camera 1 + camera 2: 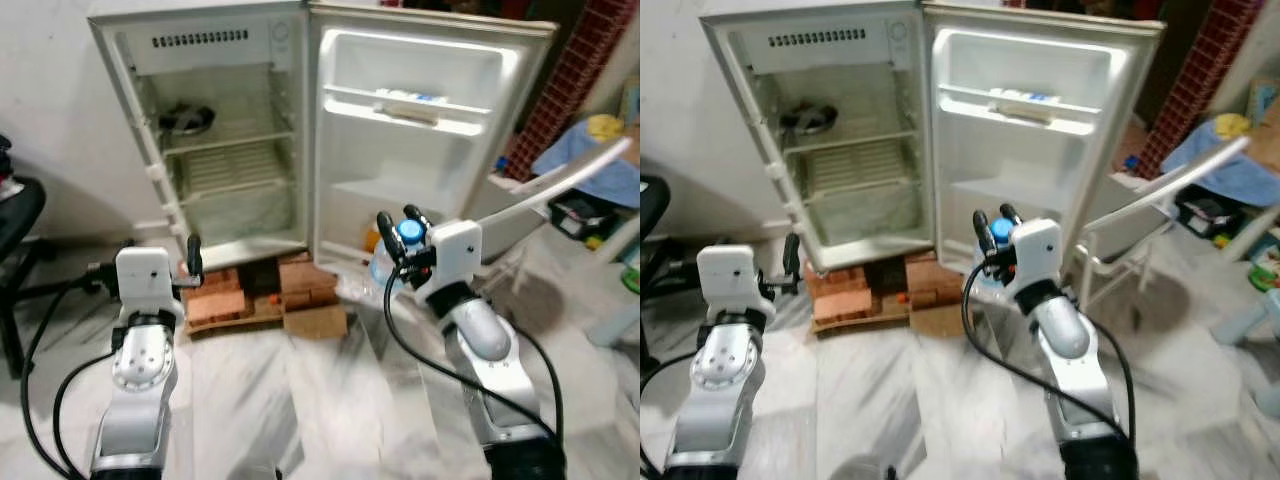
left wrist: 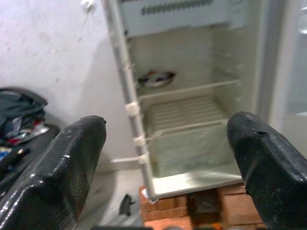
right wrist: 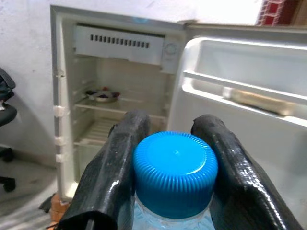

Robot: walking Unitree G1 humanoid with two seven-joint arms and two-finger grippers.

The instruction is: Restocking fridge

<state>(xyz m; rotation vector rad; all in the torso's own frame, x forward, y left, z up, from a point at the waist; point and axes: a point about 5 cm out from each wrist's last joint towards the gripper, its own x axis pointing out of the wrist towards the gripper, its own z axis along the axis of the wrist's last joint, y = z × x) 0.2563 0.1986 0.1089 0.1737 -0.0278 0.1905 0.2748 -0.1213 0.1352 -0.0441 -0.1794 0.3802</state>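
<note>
Right gripper (image 3: 175, 167) is pinching a clear plastic bottle with blue ribbed cap (image 3: 175, 173) before the open white fridge (image 1: 225, 150). Left gripper (image 2: 168, 158) is hanging spread; a dark, possibly metal, bowl (image 1: 186, 119) is sitting on the upper shelf.

the right gripper (image 3: 175, 158) clamps a bottle's blue cap (image 3: 175, 173) (ribbed sides) before the open fridge (image 3: 120, 96).

Bottle (image 3: 175, 172) body below frame edge
</note>
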